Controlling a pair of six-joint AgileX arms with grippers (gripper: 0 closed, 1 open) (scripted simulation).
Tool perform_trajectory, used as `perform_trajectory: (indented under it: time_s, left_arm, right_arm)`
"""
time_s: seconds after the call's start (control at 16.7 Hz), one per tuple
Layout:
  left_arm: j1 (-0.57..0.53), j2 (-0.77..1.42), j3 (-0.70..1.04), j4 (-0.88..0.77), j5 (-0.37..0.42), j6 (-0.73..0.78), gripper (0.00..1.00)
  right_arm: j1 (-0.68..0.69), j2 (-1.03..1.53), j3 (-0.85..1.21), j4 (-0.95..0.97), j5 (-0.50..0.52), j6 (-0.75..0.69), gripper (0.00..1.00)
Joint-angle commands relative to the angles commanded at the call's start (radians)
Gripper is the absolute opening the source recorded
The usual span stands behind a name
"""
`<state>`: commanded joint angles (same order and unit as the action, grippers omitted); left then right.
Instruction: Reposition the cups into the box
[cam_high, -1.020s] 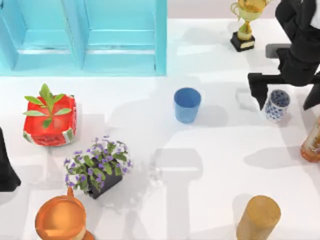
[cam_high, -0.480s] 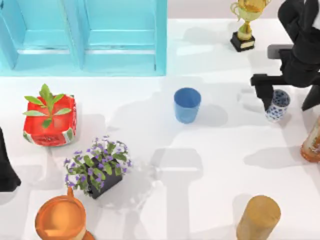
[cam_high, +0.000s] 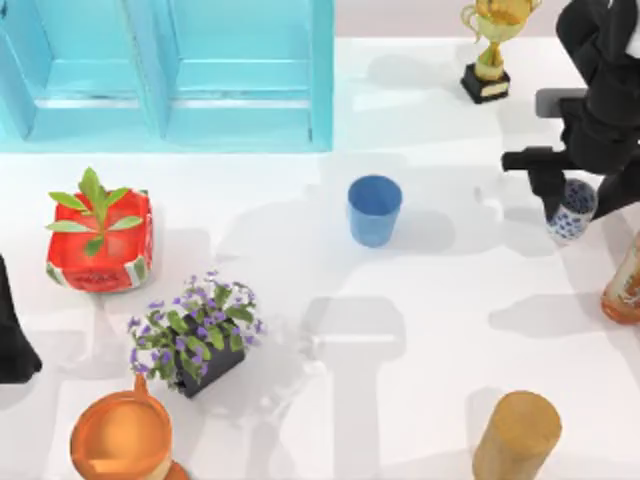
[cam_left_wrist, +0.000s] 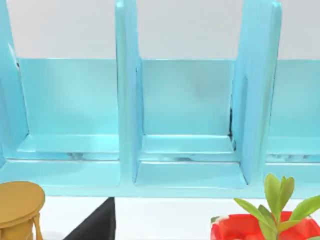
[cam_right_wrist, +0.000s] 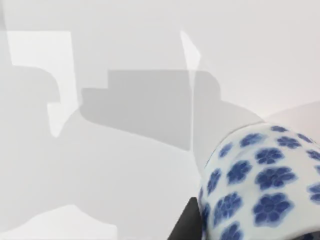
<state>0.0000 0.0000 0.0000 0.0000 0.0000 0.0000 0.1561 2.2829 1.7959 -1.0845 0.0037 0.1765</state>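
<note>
The white cup with a blue flower pattern (cam_high: 576, 214) stands upright at the table's right side. My right gripper (cam_high: 582, 195) reaches down over it, not shut on the cup, with one black finger (cam_high: 548, 185) against its left side. In the right wrist view the patterned cup (cam_right_wrist: 260, 185) is very close, with a dark fingertip (cam_right_wrist: 186, 226) touching its wall. The plain blue cup (cam_high: 374, 210) stands alone near the table's middle. The turquoise box (cam_high: 322, 80) with inner partitions (cam_left_wrist: 127, 100) lies at the back left. My left arm (cam_high: 12, 335) is parked at the left edge.
A red planter (cam_high: 100, 245) and a purple-flowered pot (cam_high: 197, 335) stand at the left. A copper mug (cam_high: 120, 438) is at the front left and a wooden cylinder (cam_high: 517, 435) at the front right. A gold trophy (cam_high: 490, 45) stands behind the right gripper, with an orange object (cam_high: 625, 280) at the right edge.
The right gripper's fingers have drawn closer together at the white cup. The cup has slid a little to the right with the left finger. The left arm has not moved.
</note>
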Motion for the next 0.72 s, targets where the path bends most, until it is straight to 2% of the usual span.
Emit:
perform_trajectory:
  time_s: [0.06, 0.12, 0.72]
  left_arm:
    - [0.000, 0.000, 0.000, 0.000, 0.000, 0.000, 1.00]
    - [0.000, 0.000, 0.000, 0.000, 0.000, 0.000, 1.00]
    - [0.000, 0.000, 0.000, 0.000, 0.000, 0.000, 1.00]
  right_arm:
    - [0.000, 0.000, 0.000, 0.000, 0.000, 0.000, 0.02]
    - [0.000, 0.000, 0.000, 0.000, 0.000, 0.000, 0.00]
    - [0.016, -0.002, 0.008, -0.005, -0.005, 0.003, 0.00]
